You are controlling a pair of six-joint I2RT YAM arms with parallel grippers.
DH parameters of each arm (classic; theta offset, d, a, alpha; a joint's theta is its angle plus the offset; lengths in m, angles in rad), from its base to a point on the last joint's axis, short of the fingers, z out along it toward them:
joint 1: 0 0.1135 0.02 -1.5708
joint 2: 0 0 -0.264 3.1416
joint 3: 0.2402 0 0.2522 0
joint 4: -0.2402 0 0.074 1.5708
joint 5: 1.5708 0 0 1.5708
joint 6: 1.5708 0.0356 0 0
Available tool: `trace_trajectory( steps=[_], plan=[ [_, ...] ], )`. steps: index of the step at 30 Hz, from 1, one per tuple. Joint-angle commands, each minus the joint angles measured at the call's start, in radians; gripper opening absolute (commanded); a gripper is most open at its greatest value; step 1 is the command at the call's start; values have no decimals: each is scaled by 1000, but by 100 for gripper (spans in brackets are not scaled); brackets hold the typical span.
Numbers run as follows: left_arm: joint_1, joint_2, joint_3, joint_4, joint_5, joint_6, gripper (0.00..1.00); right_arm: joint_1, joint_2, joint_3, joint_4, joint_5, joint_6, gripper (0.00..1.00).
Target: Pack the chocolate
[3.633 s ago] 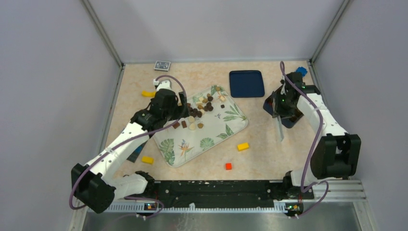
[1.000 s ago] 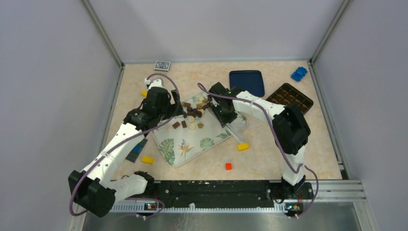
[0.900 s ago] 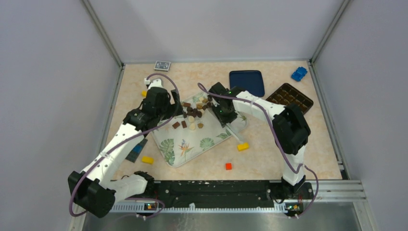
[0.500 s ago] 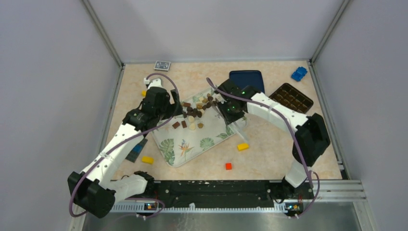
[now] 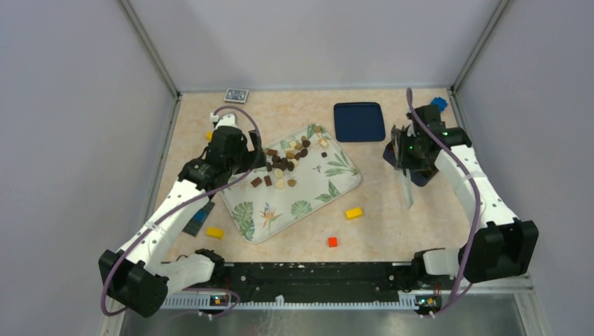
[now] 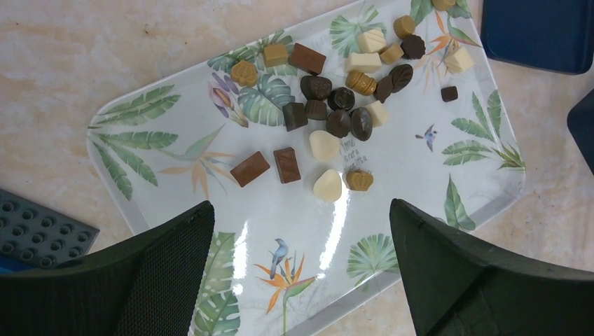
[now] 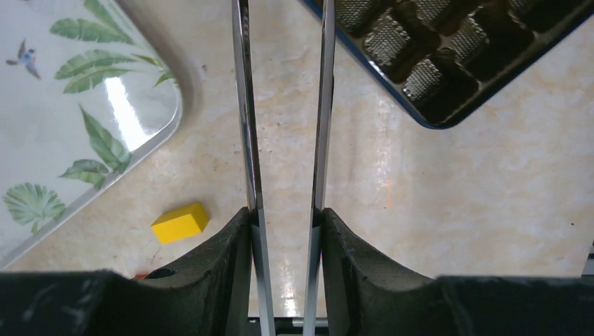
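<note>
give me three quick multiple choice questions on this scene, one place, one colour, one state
1. The chocolates lie: A in the blue tray, B on the leaf-print tray, C on bare table.
2. The brick by that tray's corner is: A yellow, B green, C white.
3. The left gripper is: A shut on a chocolate, B shut on a brick, C open.
Answers: B, they sit on the leaf print; A, plainly yellow in the right wrist view; C, its fingers stand wide apart.
</note>
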Motion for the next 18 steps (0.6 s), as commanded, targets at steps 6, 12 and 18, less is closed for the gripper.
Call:
trace_trajectory(
  steps=[6,12,18],
  plan=[
    [7,9,35,49,29,12,99,-177,16,-7,38,-104,2,17],
    [9,24,34,58,35,15,99,-189,120,36,56,-120,-10,18],
    [9,21,29,59,24,14,99,-203,186,67,71,-96,-12,19]
  ],
)
